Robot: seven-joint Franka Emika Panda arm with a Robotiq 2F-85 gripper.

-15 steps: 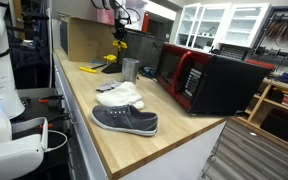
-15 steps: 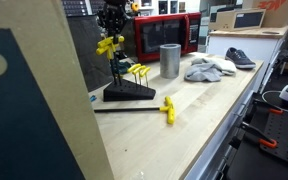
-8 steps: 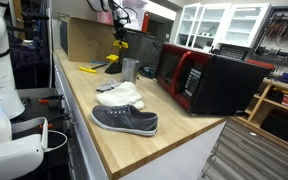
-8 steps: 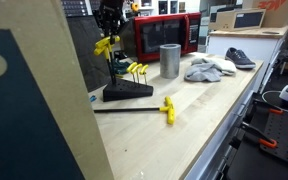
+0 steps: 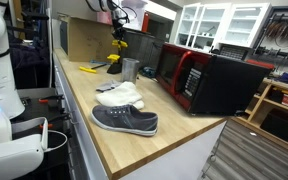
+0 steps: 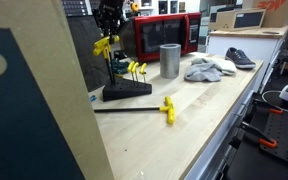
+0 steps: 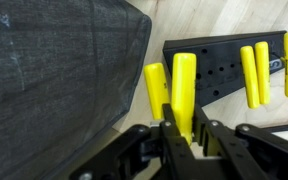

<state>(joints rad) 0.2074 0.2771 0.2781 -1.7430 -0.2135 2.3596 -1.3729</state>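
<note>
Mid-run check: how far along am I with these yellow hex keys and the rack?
Done: several yellow-handled keys stand in the black rack. In hand: the hand is shut on one yellow key above the rack; whether its shaft sits in a hole, I cannot tell. Left: a loose key lies on the counter in front of the rack.

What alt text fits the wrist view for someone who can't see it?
The gripper is shut on a yellow-handled tool over a black stand holding more yellow handles. A dark mesh panel fills the left; wooden counter shows behind.
</note>
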